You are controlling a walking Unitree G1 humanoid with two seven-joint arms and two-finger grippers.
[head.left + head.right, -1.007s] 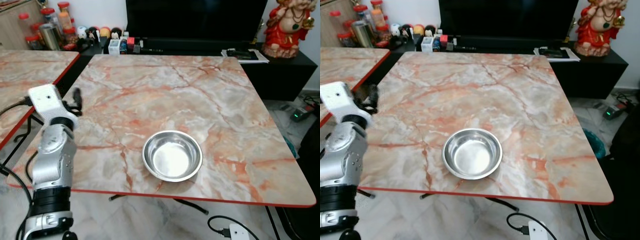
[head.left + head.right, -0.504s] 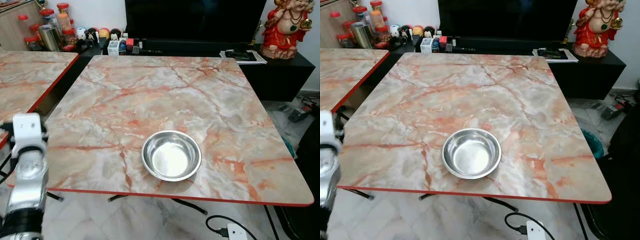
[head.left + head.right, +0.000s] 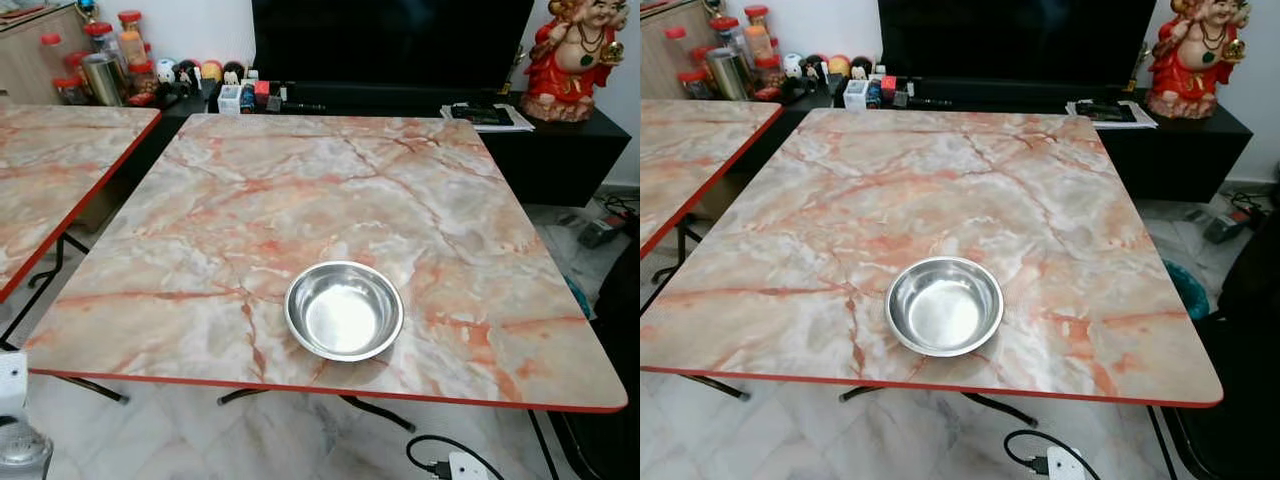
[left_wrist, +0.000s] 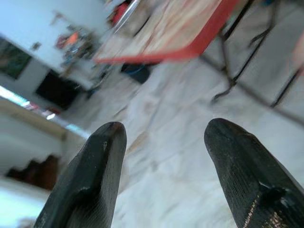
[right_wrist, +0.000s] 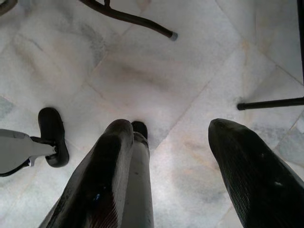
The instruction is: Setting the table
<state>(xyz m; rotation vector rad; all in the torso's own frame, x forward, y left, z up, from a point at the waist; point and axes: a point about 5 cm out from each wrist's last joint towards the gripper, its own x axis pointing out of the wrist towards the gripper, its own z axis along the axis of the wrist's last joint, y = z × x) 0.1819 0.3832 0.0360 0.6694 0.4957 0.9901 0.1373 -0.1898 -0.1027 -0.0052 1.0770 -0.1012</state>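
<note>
Down low, left gripper [image 4: 164,175] and right gripper [image 5: 168,175] are hanging over pale marble floor tiles [image 5: 190,71], fingers spread wide, holding nothing. Round shiny steel bowl [image 3: 344,310] is sitting near the front red edge of the square orange-veined marble table [image 3: 330,180]. Beyond, black TV cabinet [image 3: 560,140].

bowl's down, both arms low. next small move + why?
Probably go fetch the next piece. The steel bowl sits alone near the table's front edge, and the left gripper and right gripper hang open and empty over the floor.
</note>
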